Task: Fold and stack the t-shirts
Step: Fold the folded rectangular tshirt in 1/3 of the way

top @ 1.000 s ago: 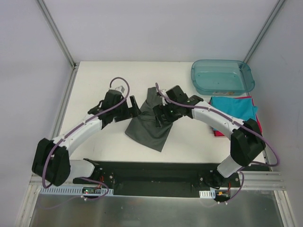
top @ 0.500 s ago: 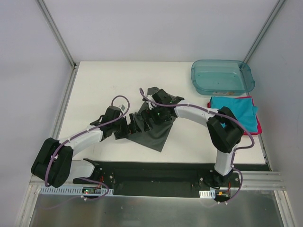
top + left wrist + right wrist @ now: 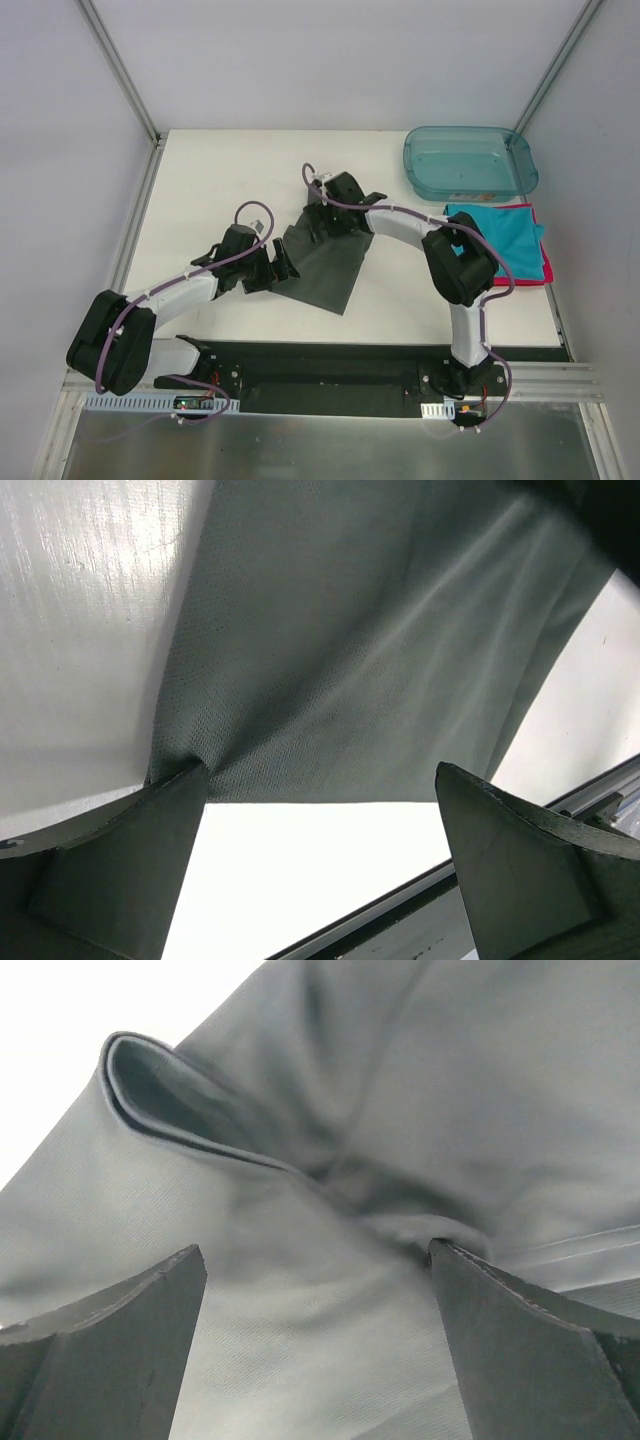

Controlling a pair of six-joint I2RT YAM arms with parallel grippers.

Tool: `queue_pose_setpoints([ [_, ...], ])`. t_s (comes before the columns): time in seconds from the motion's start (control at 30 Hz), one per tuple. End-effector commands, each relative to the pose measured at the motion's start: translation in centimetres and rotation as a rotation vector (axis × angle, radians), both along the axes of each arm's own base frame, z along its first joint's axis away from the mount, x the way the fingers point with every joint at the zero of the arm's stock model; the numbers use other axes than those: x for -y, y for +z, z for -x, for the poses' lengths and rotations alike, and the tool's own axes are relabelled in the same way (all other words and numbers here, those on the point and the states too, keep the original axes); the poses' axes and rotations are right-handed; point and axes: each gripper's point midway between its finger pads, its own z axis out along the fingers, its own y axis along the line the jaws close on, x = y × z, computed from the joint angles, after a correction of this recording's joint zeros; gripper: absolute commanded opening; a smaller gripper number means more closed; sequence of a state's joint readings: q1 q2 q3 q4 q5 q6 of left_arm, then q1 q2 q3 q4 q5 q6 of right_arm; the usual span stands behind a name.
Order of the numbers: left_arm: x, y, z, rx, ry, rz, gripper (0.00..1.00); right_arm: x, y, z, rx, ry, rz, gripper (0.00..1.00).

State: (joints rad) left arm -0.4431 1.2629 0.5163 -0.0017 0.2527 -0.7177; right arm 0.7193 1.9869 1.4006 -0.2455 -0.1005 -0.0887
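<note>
— What takes up the most room?

— The white table (image 3: 220, 170). The dark grey shirt (image 3: 325, 270) lies near its middle, partly folded into a long slanted shape, with one corner pointing at the near edge.

— And off to the side?

— A see-through teal tub (image 3: 415, 170) sits at the far right corner. Just in front of it is a folded teal shirt (image 3: 495, 228), lying on top of a red-pink shirt (image 3: 535, 282) that shows only as a strip along the right and near edges. The right arm crosses over the left part of that pile.

— Where are the two grippers?

— Both are down at the grey shirt. The left gripper (image 3: 283, 268) is at its left edge, and the right gripper (image 3: 318, 225) is over its far end.

— Is either one clamped on it?

— No. In the left wrist view the left gripper's fingers are spread wide, with one fingertip (image 3: 190, 780) touching a puckered corner of the cloth. In the right wrist view the right gripper's fingers are also spread wide over a rolled fold, with one fingertip (image 3: 445, 1255) touching a crease.
</note>
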Motion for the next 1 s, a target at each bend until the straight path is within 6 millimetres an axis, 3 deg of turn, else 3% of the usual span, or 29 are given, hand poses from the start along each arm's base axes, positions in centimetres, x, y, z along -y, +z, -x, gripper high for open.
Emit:
queue_pose_setpoints([
  [0.0,-2.7,-3.1,2.2,-0.092,0.036,-0.113,0.99,2.1,2.6,-7.6,0.169,-0.188,0.002,0.96],
  [0.1,-2.7,-2.8,2.2,-0.087,0.038,-0.110,0.99,2.3,4.9,-8.2,0.176,-0.197,-0.059,0.96],
  [0.2,-2.4,-1.9,2.0,-0.065,0.035,-0.088,0.99,1.7,7.0,-6.3,0.179,-0.101,-0.113,0.96],
  [0.33,-1.9,0.3,1.4,-0.003,0.029,-0.052,0.99,2.4,9.2,-2.2,0.195,0.011,-0.160,0.96],
  [0.47,-3.2,2.1,1.4,0.057,0.074,-0.079,0.99,2.3,10.1,4.3,0.127,0.146,-0.310,0.96],
  [0.6,-6.0,1.7,2.1,0.044,0.189,-0.176,0.99,2.7,8.7,9.8,0.097,0.240,-0.239,0.96],
  [0.77,-6.4,0.1,3.1,-0.043,0.218,-0.179,0.98,1.4,5.8,16.5,0.126,0.430,-0.030,0.96],
  [0.87,-6.0,-0.8,3.2,-0.099,0.217,-0.175,0.83,1.0,4.1,18.1,0.139,0.475,0.092,0.98],
  [0.97,-5.7,-1.7,3.0,-0.129,0.225,-0.176,0.77,0.4,2.6,19.2,0.103,0.509,0.152,0.97],
])
